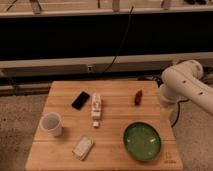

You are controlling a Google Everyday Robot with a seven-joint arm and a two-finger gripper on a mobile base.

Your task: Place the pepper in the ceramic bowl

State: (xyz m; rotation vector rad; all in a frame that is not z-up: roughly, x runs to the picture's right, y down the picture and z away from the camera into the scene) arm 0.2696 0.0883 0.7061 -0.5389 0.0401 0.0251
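The pepper (137, 97), small, slim and dark red, lies on the wooden table (60, 152) towards its back right. In front of it, near the table's front right corner, stands the ceramic bowl (142, 142), wide, shallow, glossy green and with nothing in it. My white arm (182, 85) bends in from the right edge of the view, just right of the pepper and above the table's right side. The gripper itself hangs down at the arm's end, over the table's right edge. Nothing touches the pepper or the bowl.
A whitish cup (51, 123) stands at the left. A black phone (80, 100) lies at the back left. A white elongated object (96, 107) sits mid-table, and a pale packet (83, 147) near the front edge. A dark wall with a cable rises behind the table.
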